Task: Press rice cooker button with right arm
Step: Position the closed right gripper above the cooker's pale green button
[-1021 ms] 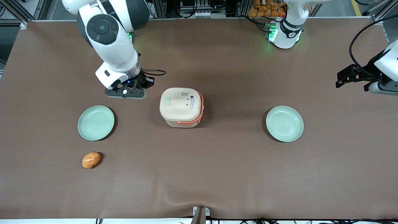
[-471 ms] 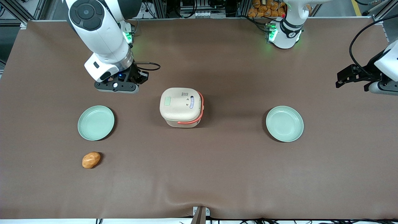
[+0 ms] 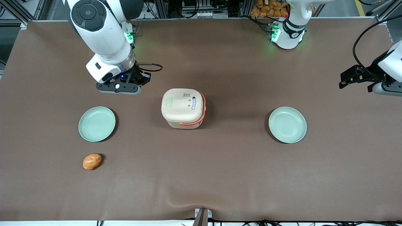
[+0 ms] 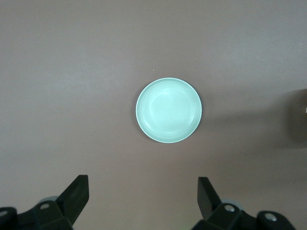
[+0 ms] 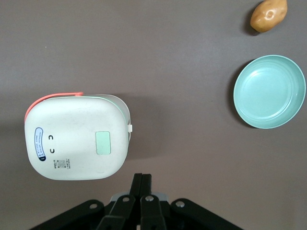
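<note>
The cream rice cooker [image 3: 183,107] stands mid-table with its lid closed, a coral-orange handle band round it and a pale green square on the lid. It also shows in the right wrist view [image 5: 77,137], with the green square [image 5: 103,143] on its lid. My right arm's black gripper [image 3: 118,88] hangs above the bare table, farther from the front camera than the cooker and off toward the working arm's end. In the right wrist view the gripper [image 5: 142,180] has its fingers pressed together, empty, clear of the cooker.
A mint-green plate [image 3: 97,123] lies toward the working arm's end, with a potato [image 3: 92,161] nearer the front camera; both show in the right wrist view, plate [image 5: 269,91] and potato [image 5: 268,15]. A second mint-green plate [image 3: 287,124] lies toward the parked arm's end.
My right arm swung away from the cooker toward the working arm's end and farther from the front camera, then barely moved in the last half second. The cooker has not moved.
</note>
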`<action>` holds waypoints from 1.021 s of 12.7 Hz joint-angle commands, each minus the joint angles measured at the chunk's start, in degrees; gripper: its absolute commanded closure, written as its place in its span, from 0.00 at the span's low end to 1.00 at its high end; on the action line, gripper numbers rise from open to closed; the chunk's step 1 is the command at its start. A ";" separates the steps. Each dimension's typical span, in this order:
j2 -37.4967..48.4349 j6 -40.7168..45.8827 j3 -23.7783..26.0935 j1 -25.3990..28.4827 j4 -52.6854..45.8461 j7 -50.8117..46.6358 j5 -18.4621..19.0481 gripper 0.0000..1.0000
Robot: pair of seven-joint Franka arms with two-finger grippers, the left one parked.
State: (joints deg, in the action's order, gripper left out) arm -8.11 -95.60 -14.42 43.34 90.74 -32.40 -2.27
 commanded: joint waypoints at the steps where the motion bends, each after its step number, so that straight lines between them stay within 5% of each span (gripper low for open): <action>1: -0.16 -0.11 0.45 0.69 -0.21 -1.70 0.07 1.00; 13: -6.65 -13.90 0.45 7.36 6.82 -7.58 -0.37 1.00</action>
State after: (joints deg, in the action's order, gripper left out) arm -13.40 -107.44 -13.47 48.91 97.29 -37.69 -2.36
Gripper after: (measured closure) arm 0.991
